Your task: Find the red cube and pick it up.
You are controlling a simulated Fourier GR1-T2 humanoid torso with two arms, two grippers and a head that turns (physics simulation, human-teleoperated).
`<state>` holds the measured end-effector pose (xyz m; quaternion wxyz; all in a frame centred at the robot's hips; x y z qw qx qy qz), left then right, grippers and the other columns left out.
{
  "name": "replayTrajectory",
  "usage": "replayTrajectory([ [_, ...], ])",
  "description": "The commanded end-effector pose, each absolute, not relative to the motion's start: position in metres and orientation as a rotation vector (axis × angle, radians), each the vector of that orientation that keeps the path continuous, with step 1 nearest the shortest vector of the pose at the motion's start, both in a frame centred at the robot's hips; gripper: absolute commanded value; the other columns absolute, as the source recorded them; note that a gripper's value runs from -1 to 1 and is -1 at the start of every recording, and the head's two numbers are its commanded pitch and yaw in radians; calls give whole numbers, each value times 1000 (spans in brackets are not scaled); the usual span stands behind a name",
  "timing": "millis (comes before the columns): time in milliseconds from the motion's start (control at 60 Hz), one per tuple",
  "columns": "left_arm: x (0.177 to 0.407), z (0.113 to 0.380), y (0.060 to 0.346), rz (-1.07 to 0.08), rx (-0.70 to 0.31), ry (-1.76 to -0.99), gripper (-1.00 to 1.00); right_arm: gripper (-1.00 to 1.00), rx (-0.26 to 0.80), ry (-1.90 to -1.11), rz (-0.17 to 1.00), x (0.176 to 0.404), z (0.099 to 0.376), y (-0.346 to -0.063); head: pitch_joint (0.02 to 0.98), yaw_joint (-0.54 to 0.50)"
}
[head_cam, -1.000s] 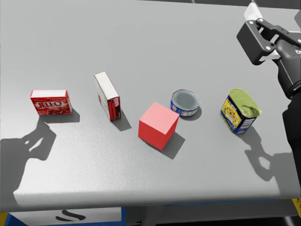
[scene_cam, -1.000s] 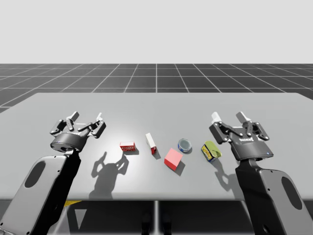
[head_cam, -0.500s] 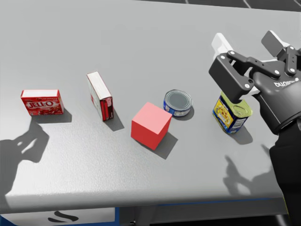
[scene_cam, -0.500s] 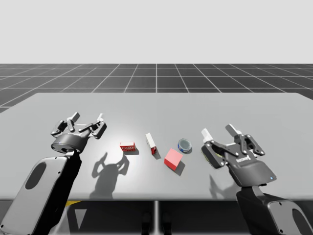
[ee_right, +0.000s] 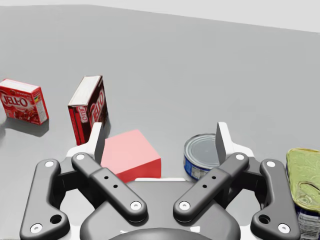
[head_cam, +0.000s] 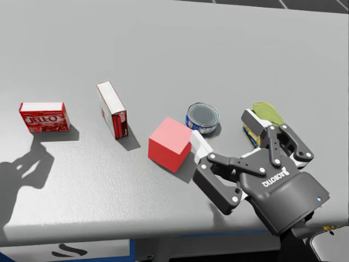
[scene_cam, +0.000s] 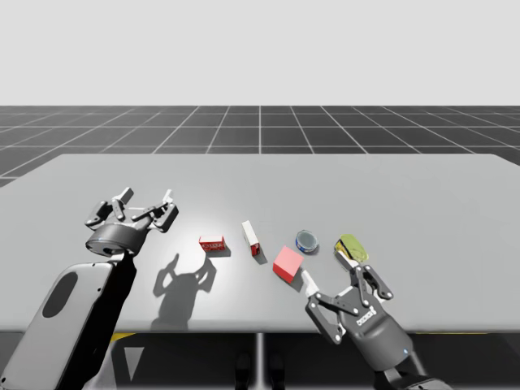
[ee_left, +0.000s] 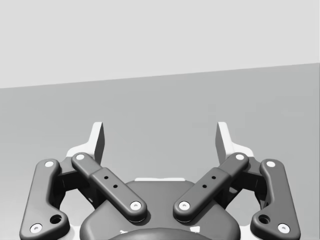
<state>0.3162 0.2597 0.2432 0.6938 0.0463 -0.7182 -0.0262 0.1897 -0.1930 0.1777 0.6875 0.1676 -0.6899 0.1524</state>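
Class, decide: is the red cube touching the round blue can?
Apart. The right wrist view shows a strip of bare table between the red cube and the blue can.

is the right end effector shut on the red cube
No, the right end effector is open, with the red cube resting just ahead of it beside one finger.

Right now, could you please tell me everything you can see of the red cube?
The red cube is a plain, matte, pinkish-red block without print, its top lighter than its sides. It sits flat on the grey table, a corner toward the near edge, between the upright red-and-white box and the low blue can, apart from both. My open right gripper has it just ahead; one fingertip stands close by its side, touching or not I cannot tell.
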Motion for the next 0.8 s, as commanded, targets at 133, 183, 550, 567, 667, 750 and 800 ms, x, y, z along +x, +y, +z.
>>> replayTrajectory([
  [133,316,243,259,-59,107,-1603,-1000,-1000,396,-1454,414,191,139,-179,892,-153],
  [183,316,243,259,-59,108,-1603,-1000,-1000,409,-1433,419,192,134,-177,892,-152],
  [550,316,243,259,-58,115,-1605,-1000,-1000,356,-1372,491,218,118,-164,895,-150],
  [567,316,243,259,-58,115,-1605,-1000,-1000,356,-1371,493,219,118,-163,895,-150],
  [667,315,243,259,-56,117,-1606,-1000,-1000,341,-1359,515,228,118,-156,892,-147],
  [750,315,243,260,-54,117,-1607,-1000,-1000,332,-1351,530,233,119,-151,892,-142],
  [800,315,243,260,-53,117,-1607,-1000,-1000,330,-1347,536,235,119,-149,892,-141],
])
